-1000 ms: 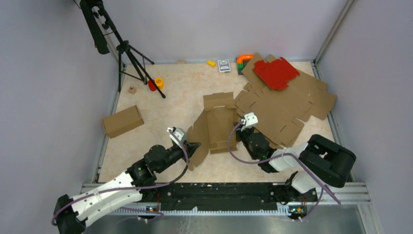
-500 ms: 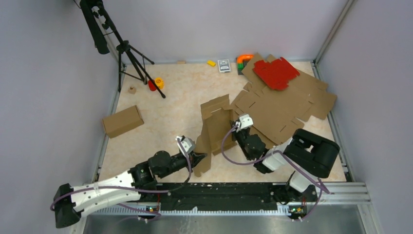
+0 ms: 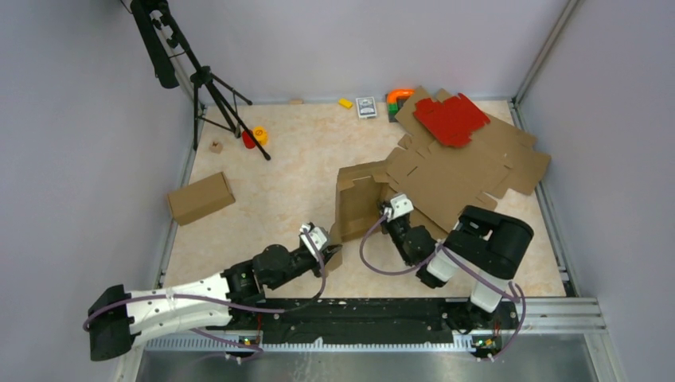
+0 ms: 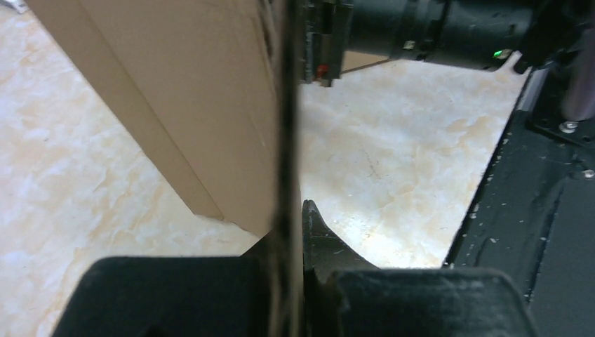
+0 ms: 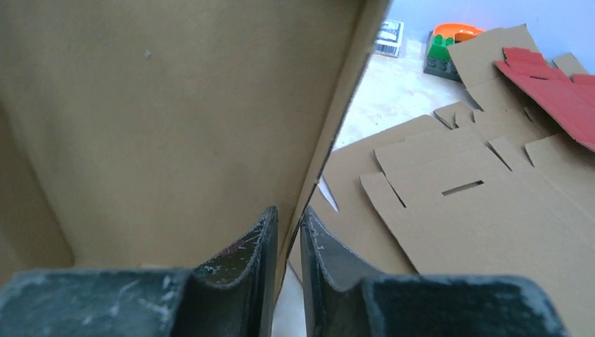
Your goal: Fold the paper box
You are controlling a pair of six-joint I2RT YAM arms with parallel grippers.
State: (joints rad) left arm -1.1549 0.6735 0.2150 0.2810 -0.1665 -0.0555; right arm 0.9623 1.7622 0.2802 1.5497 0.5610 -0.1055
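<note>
**A:** Start nearest the arms. What has the left gripper got?

**B:** Its fingers are pressed together on the lower edge of the paper box. In the left wrist view the cardboard edge runs straight down between them.

**A:** And the right gripper?

**B:** Its fingers sit close on either side of a side panel's edge. I cannot tell whether they are clamping it or only straddling it.

**A:** How does the box look?

**B:** It is plain brown cardboard, matte and unprinted. It is partly raised, with its panels standing up from the table and a flap bent over at the top. It stands near the middle of the table, between the two grippers, and its far right corner is up against the flat brown sheets.

**A:** What is farther out?

**B:** Those sheets are die-cut with flaps and slots, and they fan out to the right. A red die-cut sheet lies on top of them at the far end. A small closed brown box lies well apart on the left, and a black tripod stands beyond it.

**A:** Is there any writing?

**B:** A small printed pack by the far wall has dark markings, too small to read. Orange and green blocks are just beside it on the right and a yellow block on the left.
</note>
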